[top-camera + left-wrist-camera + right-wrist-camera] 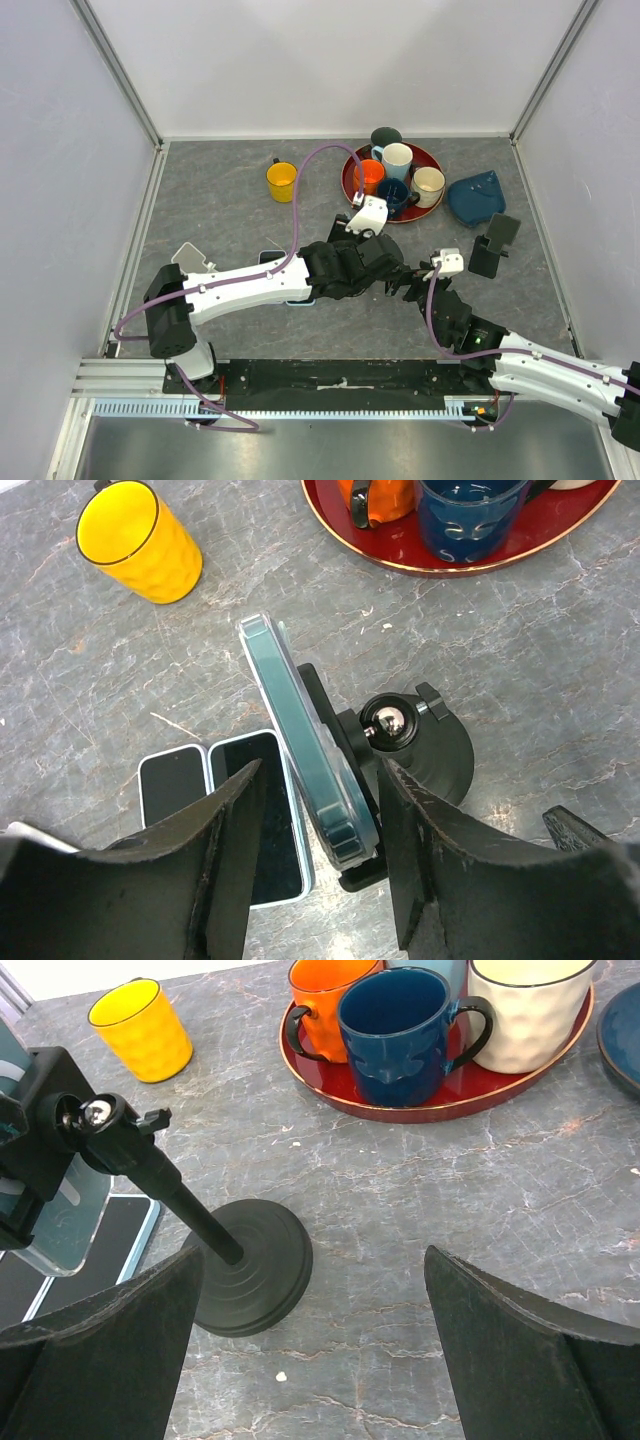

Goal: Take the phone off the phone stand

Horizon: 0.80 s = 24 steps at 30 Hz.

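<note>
A phone in a teal case stands upright in the clamp of a black phone stand with a round base and a ball joint. My left gripper is open, its fingers straddling the phone's upper end, one on each side, with gaps showing. My right gripper is open and empty, well above the table just right of the stand's base. The phone shows at the left edge of the right wrist view. In the top view both grippers meet at the table's middle and hide the stand.
Two phones lie flat left of the stand. A yellow cup stands at the back left. A red tray holds several mugs. A blue pouch and a second black stand are at the right.
</note>
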{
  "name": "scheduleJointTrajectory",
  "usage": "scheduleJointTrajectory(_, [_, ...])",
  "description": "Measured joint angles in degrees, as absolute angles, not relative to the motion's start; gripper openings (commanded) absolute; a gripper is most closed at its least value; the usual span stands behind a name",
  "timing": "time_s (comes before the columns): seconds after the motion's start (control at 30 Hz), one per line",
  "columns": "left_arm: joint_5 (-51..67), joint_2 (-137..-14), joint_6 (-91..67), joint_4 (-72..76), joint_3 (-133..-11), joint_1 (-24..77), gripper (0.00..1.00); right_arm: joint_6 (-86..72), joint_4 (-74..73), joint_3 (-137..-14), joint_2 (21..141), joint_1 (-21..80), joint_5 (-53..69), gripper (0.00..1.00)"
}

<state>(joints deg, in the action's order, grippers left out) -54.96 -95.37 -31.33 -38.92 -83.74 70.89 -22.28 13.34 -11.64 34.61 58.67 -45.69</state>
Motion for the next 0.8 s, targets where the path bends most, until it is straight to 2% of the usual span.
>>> scheduleJointTrajectory(0.17, [-54.96,-95.37,-31.75,-38.98,-83.74,70.89,0.49,-22.24,13.91,-11.6,34.59,58.65,-44.99,0.98])
scheduleJointTrajectory(0.27, [-54.96,-95.37,-31.75,-39.03,-83.74,70.89,0.38,-22.17,14.17,-11.6,34.57,58.67,-44.8,0.98])
scheduleJointTrajectory(0.4, [-54.76,-95.2,-30.55,-37.43,-83.15,70.89,0.29,-22.06,14.72,-11.07,34.57,58.67,-44.53,0.98])
scheduleJointTrajectory(0.57, [-52.25,-92.16,-23.49,-29.08,-77.93,70.15,0.16,-21.37,16.27,-9.78,34.57,58.67,-43.07,0.98])
scheduleJointTrajectory(0.8, [-39.03,-84.4,-11.7,-16.16,-68.16,66.22,0.15,-18.2,23.03,-6.9,35.81,58.65,-37.91,0.98])
